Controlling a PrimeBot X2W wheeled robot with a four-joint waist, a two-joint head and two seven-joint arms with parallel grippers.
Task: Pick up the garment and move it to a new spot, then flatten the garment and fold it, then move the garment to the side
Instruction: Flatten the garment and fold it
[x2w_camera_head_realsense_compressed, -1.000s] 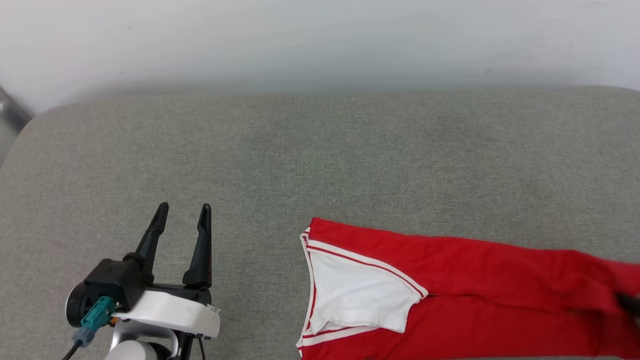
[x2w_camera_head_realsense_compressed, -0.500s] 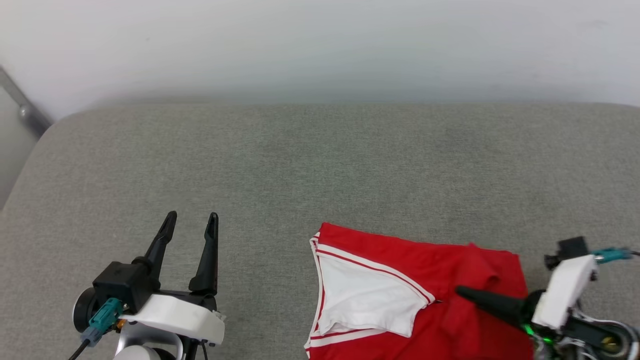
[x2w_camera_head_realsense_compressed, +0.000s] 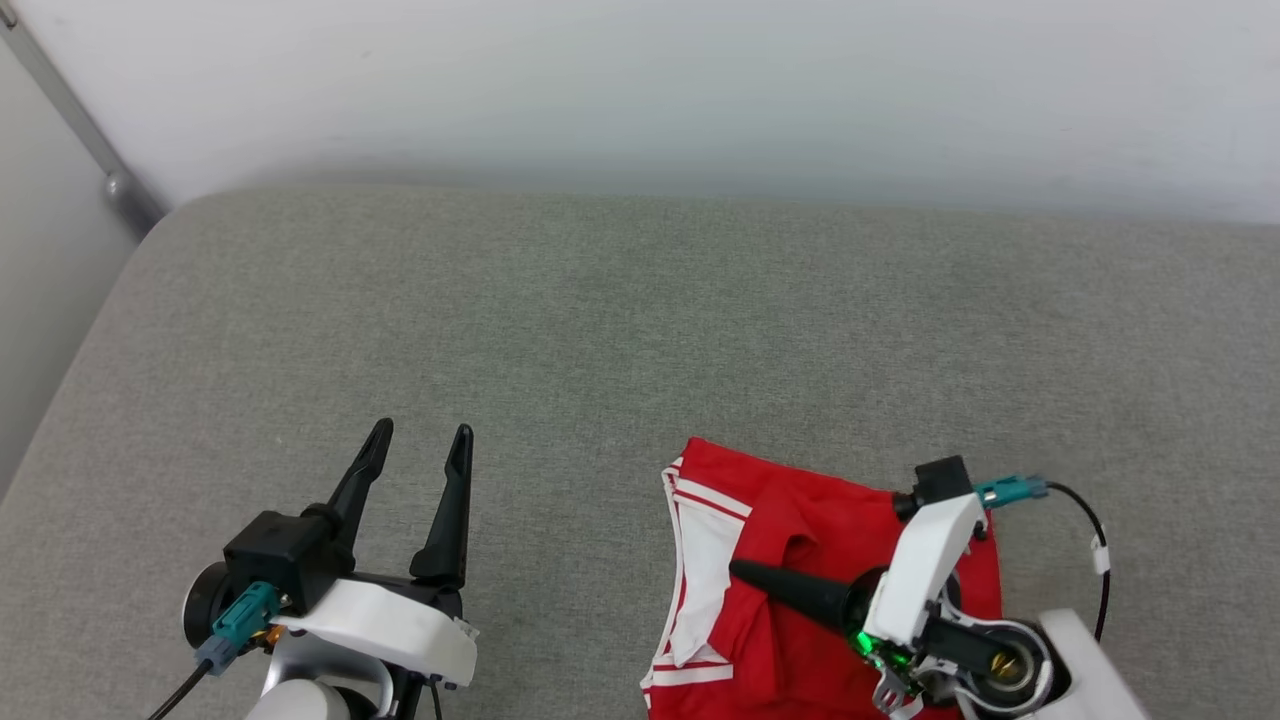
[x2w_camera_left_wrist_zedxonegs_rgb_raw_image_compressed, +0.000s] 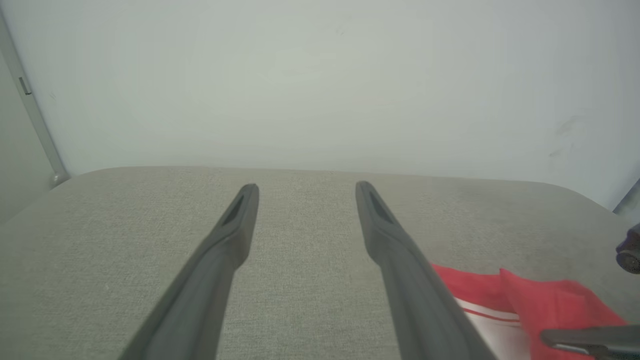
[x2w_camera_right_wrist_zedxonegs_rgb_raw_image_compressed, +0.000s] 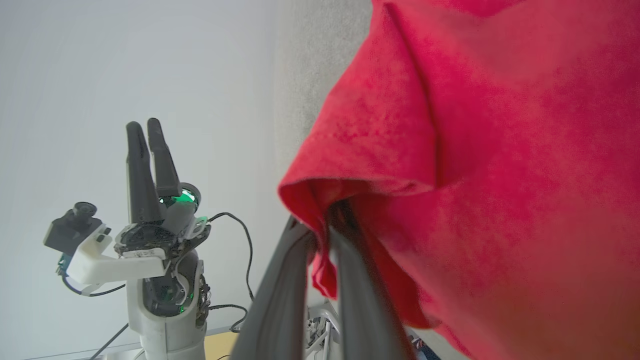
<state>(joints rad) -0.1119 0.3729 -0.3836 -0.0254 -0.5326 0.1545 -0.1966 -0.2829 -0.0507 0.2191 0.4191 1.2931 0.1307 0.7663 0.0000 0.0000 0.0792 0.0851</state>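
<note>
The garment (x2w_camera_head_realsense_compressed: 830, 510), a red shirt with a white sleeve and striped trim, lies bunched at the front right of the grey cushion (x2w_camera_head_realsense_compressed: 640, 320). My right gripper (x2w_camera_head_realsense_compressed: 738, 570) points left across it, shut on a fold of its red cloth. The right wrist view shows that fold of the garment (x2w_camera_right_wrist_zedxonegs_rgb_raw_image_compressed: 475, 150) draped over my right gripper (x2w_camera_right_wrist_zedxonegs_rgb_raw_image_compressed: 322, 225), hiding the fingertips. My left gripper (x2w_camera_head_realsense_compressed: 420, 435) hovers open and empty over bare cushion to the garment's left. In the left wrist view my left gripper (x2w_camera_left_wrist_zedxonegs_rgb_raw_image_compressed: 306, 189) stands wide apart, with the garment (x2w_camera_left_wrist_zedxonegs_rgb_raw_image_compressed: 550, 300) at the lower right.
A white wall (x2w_camera_head_realsense_compressed: 640, 90) runs behind the cushion's far edge. A metal rail (x2w_camera_head_realsense_compressed: 70, 110) slants down at the upper left corner. The cushion's rounded left edge (x2w_camera_head_realsense_compressed: 90, 350) drops off beside my left arm. Bare cushion stretches behind and left of the garment.
My right gripper has come in from the right and drawn the garment's right end leftwards over itself, so the long red strip is now a short bunch. The head camera has also shifted.
</note>
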